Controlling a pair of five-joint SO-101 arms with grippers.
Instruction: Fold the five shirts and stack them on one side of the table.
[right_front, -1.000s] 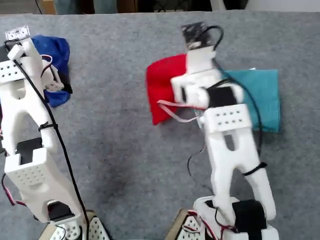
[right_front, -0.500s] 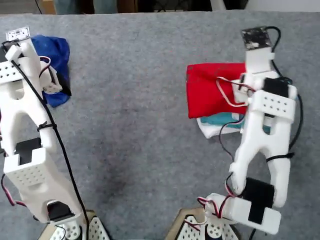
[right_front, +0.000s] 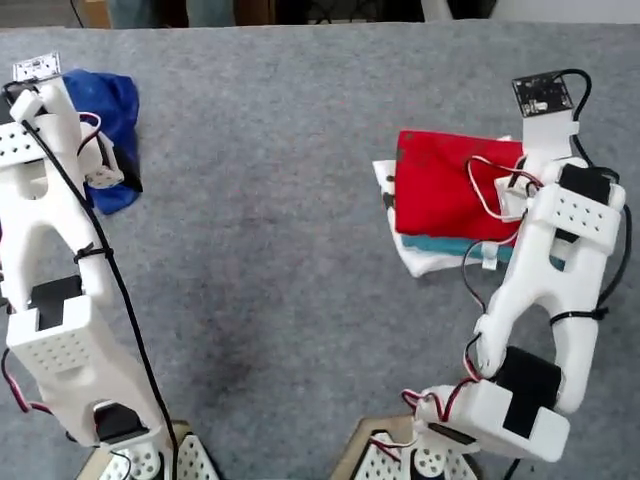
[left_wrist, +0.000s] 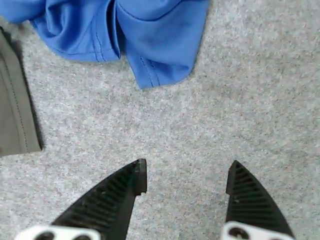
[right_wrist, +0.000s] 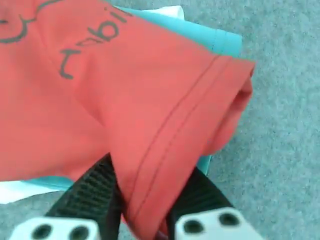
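Note:
A folded red shirt (right_front: 450, 190) lies on top of a teal shirt (right_front: 450, 246) and a white shirt (right_front: 420, 262) at the right of the table. My right gripper (right_front: 525, 176) is shut on the red shirt's hemmed edge (right_wrist: 165, 150), with the cloth pinched between its black fingers (right_wrist: 95, 187). The teal shirt (right_wrist: 222, 40) peeks out under the red one. At the far left a crumpled blue shirt (right_front: 105, 105) lies on the table. My left gripper (right_front: 115, 170) (left_wrist: 187, 175) hovers open just short of the blue shirt (left_wrist: 150, 35), holding nothing.
The table is covered in grey carpet-like cloth (right_front: 260, 250), with a wide bare stretch between the two arms. A flat grey-brown piece of cloth (left_wrist: 15, 105) lies beside the blue shirt. Both arm bases stand at the near edge.
My right arm has swung to the right, carrying the red shirt from the table's middle onto the teal and white shirts. The left arm has kept still.

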